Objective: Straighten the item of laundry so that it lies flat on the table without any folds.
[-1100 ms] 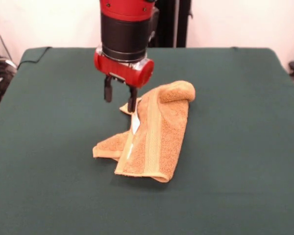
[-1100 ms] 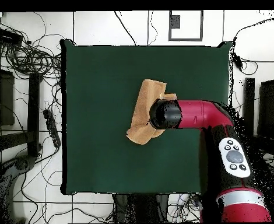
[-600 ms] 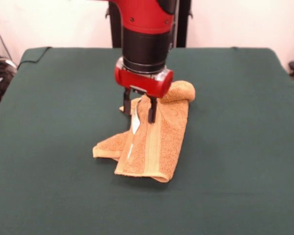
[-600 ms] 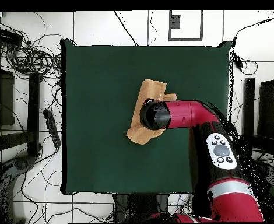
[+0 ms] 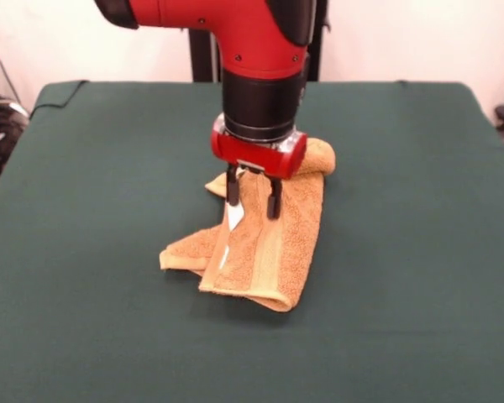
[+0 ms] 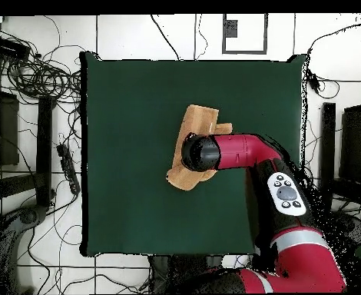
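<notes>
The towel (image 5: pixel 256 239) lies near the middle of the table (image 5: pixel 420 252), folded over on itself into a long crumpled strip, with a rolled lump at its far end and a loose flap sticking out to one side at the near end. It looks soft and light, thick terry that will sag and drape the moment it is lifted, with nothing stiff in it apart from the flat woven band running down its length. I would say it will not slip from a pinch, but a grab into the thick of it would likely catch two layers at once. The better hold seems to be a single free edge or corner, such as the near flap or the upper layer along the band.

The gripper (image 5: pixel 252 195) hangs right over the far half of the towel, its two dark fingers parted with nothing between them, tips just above or just touching the cloth; I cannot tell which.

The front view shows the fingers, the folds, the band and a sliver of white label (image 5: pixel 233 215). From overhead the arm (image 6: pixel 237 151) covers the gripper and much of the towel, but that view gives the towel's place on the table, well clear of every edge
</notes>
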Robot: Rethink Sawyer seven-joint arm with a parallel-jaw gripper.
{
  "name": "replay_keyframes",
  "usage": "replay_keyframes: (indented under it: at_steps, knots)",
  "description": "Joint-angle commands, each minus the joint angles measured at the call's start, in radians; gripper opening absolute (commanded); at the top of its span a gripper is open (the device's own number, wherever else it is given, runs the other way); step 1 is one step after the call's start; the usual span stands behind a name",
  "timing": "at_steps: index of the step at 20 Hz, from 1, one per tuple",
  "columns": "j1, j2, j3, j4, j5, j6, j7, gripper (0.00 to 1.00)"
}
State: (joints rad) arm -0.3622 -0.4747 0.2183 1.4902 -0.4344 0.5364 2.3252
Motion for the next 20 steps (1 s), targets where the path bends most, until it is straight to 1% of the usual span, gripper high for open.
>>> replay_keyframes:
  at_steps: [1, 5, 8, 15, 20]
  knots:
    - [-0.002, 0.086, 0.126, 0.059, -0.018, 0.033, -0.148, 1.0]
    - [-0.026, 0.103, 0.142, 0.067, -0.013, 0.038, -0.161, 1.0]
    - [-0.04, 0.092, 0.146, 0.082, -0.016, 0.053, -0.167, 1.0]
    - [-0.034, 0.032, 0.128, 0.11, -0.015, 0.118, -0.159, 1.0]
    - [-0.04, -0.052, 0.118, 0.166, -0.003, 0.158, -0.158, 1.0]
